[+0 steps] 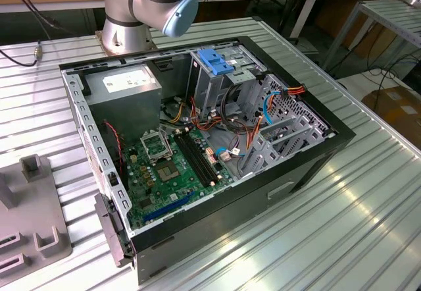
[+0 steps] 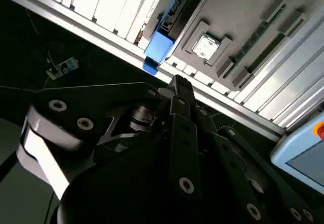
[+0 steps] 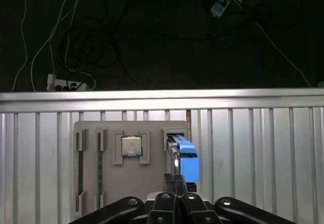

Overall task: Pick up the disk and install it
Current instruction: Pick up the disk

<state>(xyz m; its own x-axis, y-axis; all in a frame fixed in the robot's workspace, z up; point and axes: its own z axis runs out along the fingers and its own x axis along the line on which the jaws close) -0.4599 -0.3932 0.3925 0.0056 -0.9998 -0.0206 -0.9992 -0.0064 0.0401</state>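
Presently the disk (image 3: 183, 155) stands on edge in a slot of a grey holder plate (image 3: 149, 181) that lies on the slatted metal counter (image 3: 253, 153), close to the counter's edge. One blue rail (image 2: 159, 46) of the disk faces the hand. In the same plate a square processor chip (image 3: 131, 146) sits in the pocket just beside the disk's slot, and a green memory stick (image 3: 99, 168) lies in a groove beyond that.

The hand (image 3: 176, 179) hovers well above the blue rail. Its black fingers (image 2: 180, 100) are drawn together and do not clasp the disk.

In the exterior view the open computer case (image 1: 316, 166) lies on its side on the counter, with the holder plate at the exterior view's left of it. Inside the case are a grey power supply (image 1: 125, 83), a green motherboard (image 1: 164, 172) and a metal drive cage topped by a blue latch (image 1: 217, 60). The arm (image 1: 158, 1) is mounted behind the case.
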